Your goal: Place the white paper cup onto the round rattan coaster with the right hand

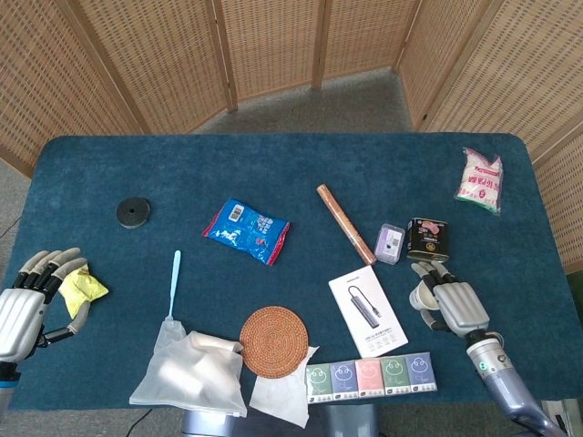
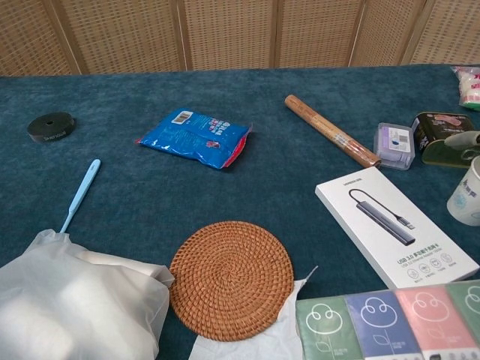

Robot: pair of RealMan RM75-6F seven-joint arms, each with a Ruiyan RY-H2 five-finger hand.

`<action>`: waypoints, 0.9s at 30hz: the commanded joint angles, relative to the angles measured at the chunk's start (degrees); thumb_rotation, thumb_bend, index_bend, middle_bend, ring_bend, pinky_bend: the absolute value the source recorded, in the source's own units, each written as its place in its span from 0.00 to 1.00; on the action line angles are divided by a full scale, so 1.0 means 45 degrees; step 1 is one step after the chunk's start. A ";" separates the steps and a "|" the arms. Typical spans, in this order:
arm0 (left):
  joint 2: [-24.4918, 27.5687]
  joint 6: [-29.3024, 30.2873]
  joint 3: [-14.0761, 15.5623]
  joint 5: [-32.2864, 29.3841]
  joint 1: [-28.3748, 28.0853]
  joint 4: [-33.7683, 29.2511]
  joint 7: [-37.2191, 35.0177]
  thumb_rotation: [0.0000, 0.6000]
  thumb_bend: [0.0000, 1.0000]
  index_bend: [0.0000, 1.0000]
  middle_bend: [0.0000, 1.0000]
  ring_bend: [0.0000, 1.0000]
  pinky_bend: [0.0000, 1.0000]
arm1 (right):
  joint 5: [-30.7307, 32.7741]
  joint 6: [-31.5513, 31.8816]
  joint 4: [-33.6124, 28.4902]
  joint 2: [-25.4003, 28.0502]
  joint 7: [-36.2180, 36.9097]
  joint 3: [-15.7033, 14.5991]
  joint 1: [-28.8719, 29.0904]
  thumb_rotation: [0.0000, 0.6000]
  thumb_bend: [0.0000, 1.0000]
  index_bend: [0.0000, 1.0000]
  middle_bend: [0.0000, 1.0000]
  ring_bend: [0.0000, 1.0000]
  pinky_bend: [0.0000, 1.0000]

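The white paper cup point(image 2: 466, 191) stands upright on the blue table point(image 1: 301, 164), near its right edge, just right of the white box point(image 1: 367, 312) and in front of the dark tin point(image 1: 428, 238). In the head view the right hand point(image 1: 448, 301) lies over the cup with its fingers point(image 1: 426, 270) curled around it; only a small part of the cup shows beside the palm. The pictures do not show whether the fingers grip the cup or only surround it. The round rattan coaster point(image 1: 274, 340) lies well apart to the left, near the front edge, partly overlapping a white napkin point(image 1: 284, 393) and close to a white plastic bag point(image 1: 191, 372). The left hand point(image 1: 27, 306) is raised above the table at the far left edge with fingers partly open, a yellow wrapper point(image 1: 80, 283) showing beside them.
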 commanded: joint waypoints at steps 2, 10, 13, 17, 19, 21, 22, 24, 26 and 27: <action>-0.0009 -0.0035 0.0023 -0.0007 -0.0004 0.0027 -0.0012 0.41 0.48 0.17 0.15 0.14 0.10 | 0.0138 -0.0389 0.0238 -0.0067 0.0088 -0.0043 0.0221 1.00 0.44 0.18 0.19 0.26 0.55; 0.0018 -0.0143 0.0020 -0.0114 -0.0040 0.0000 0.0031 0.41 0.48 0.17 0.15 0.13 0.10 | 0.0509 -0.0678 0.0394 -0.0129 -0.0039 -0.0028 0.0366 1.00 0.46 0.29 0.28 0.34 0.62; 0.0014 -0.0133 0.0015 -0.0088 -0.0050 0.0005 0.0039 0.41 0.48 0.17 0.15 0.13 0.10 | 0.0466 -0.0584 0.0403 -0.0148 -0.0042 -0.0032 0.0370 1.00 0.47 0.30 0.29 0.37 0.63; 0.0016 -0.0134 -0.0003 -0.0117 -0.0063 0.0051 -0.0012 0.41 0.48 0.17 0.15 0.13 0.10 | 0.0196 -0.0446 0.0206 -0.0036 0.0146 -0.0079 0.0400 1.00 0.47 0.31 0.30 0.38 0.64; 0.0056 -0.0116 -0.0018 -0.0119 -0.0067 0.0050 -0.0045 0.41 0.48 0.17 0.15 0.13 0.10 | -0.0066 -0.0434 -0.0014 0.0159 0.0391 -0.0128 0.0459 1.00 0.47 0.31 0.30 0.38 0.64; 0.0113 -0.0032 -0.0057 -0.0105 -0.0057 0.0019 -0.0100 0.41 0.48 0.17 0.15 0.13 0.10 | -0.0420 -0.0339 -0.0309 0.0464 0.0630 -0.0138 0.0548 1.00 0.47 0.31 0.30 0.38 0.64; 0.0134 0.0014 -0.0074 -0.0091 -0.0050 0.0005 -0.0130 0.41 0.48 0.17 0.15 0.13 0.10 | -0.0559 -0.0276 -0.0456 0.0602 0.0722 -0.0120 0.0586 1.00 0.47 0.31 0.30 0.38 0.64; 0.0182 0.0104 -0.0100 -0.0066 -0.0032 -0.0035 -0.0209 0.41 0.48 0.17 0.15 0.13 0.10 | -0.0885 -0.0116 -0.0832 0.0920 0.0952 -0.0050 0.0694 1.00 0.47 0.31 0.30 0.38 0.64; 0.0198 0.0176 -0.0113 -0.0029 -0.0018 -0.0052 -0.0291 0.41 0.48 0.17 0.15 0.13 0.11 | -0.1221 0.0029 -0.1191 0.1200 0.1185 0.0041 0.0833 1.00 0.47 0.31 0.30 0.38 0.64; 0.0199 0.0191 -0.0112 -0.0017 -0.0013 -0.0057 -0.0315 0.41 0.48 0.17 0.15 0.13 0.11 | -0.1367 0.0079 -0.1331 0.1301 0.1289 0.0082 0.0905 1.00 0.47 0.31 0.30 0.38 0.64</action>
